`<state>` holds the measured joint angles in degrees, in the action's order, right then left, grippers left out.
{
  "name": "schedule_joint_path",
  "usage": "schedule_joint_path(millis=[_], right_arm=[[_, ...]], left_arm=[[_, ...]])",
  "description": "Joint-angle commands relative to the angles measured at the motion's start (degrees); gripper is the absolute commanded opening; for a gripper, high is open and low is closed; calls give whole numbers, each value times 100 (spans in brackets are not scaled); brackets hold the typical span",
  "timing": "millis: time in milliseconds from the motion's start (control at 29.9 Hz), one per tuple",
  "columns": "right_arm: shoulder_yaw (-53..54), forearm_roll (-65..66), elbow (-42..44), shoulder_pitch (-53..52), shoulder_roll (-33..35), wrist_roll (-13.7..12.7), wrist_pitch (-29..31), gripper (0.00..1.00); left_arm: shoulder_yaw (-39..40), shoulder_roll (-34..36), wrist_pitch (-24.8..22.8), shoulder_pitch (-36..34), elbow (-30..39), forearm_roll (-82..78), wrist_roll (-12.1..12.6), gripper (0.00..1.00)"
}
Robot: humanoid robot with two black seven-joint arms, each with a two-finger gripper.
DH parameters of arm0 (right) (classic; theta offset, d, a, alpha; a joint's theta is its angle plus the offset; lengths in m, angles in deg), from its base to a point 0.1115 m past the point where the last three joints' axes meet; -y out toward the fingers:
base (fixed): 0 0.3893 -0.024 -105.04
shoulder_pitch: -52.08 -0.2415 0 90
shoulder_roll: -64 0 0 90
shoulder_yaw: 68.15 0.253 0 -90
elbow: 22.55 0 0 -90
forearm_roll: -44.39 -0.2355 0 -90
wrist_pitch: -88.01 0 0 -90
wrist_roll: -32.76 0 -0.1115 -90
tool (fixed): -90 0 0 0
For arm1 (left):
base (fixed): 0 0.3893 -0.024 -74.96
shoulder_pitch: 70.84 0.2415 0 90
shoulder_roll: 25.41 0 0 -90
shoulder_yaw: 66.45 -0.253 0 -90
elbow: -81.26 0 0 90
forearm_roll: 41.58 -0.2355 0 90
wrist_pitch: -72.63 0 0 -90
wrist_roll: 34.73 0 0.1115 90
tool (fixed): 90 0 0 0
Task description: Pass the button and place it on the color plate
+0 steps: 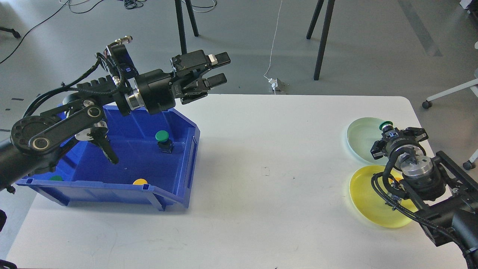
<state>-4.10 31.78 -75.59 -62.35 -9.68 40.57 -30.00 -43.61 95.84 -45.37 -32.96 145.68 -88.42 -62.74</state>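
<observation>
Head view: right gripper (388, 131) over the green plate (360, 139), its fingers clamped on a green button (385, 125). Yellow plate (368, 200) lies nearer. Left gripper (220, 69), fingers apart and empty, hangs above the far edge of the blue bin (175, 194), which holds another green button (163, 140).

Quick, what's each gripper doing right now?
Left gripper: open, empty, above the bin.
Right gripper: shut on green button, over the green plate.

A robotics lab or test room: a plain white table (261, 179) stands on a grey floor (373, 45), loose cables (41, 22) trail across it, black tripod legs (321, 37) rise behind, and a wheeled chair base (448, 93) sits at the right.
</observation>
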Motion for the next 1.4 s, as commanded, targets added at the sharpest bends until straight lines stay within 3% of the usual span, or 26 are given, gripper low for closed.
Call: schedule_joint_path(millis=[0,134,234,301,334,368,502,635,736,903,1137,1371], right_arm=[[-103,-22,418,-202,-95,-297,1,14],[-103,-14,418,-264,-112,-368,1,28],[-86,-22,409,-273,-112,-377,1,57],[-77,-22,366,-273,-112,-368,1,68],[-77,-22,348,-273,-112,-368,1,77],[-77,-22,313,-273,-112,-368,1,96],[-103,-14,-37,-229,-104,-342,1,97],[-348,161,-1108,-89,45,-350,1,98],[-813,670,-1961,17,562,-350,110,98],[-1158,1401,-2543,149,1205,-324,2489,98],[-1254,1454,-2447,-184,1873,-148,5373,98],[-1211,1384,-2069,-492,1594,-140,5587,97]], left_arm=[[0,4,0,0,0,-1,1,79],[0,-4,0,0,0,-1,1,79],[0,4,0,0,0,-1,1,79],[0,-4,0,0,0,-1,1,79],[0,-4,0,0,0,-1,1,79],[0,-4,0,0,0,-1,1,79],[0,-4,0,0,0,8,1,80],[70,-39,0,0,-140,375,1,81],[237,48,0,0,-517,1148,1,85],[273,312,0,157,-869,1854,1,88],[747,532,0,851,-975,2442,1,91],[783,505,0,1019,-1019,2495,1,93]])
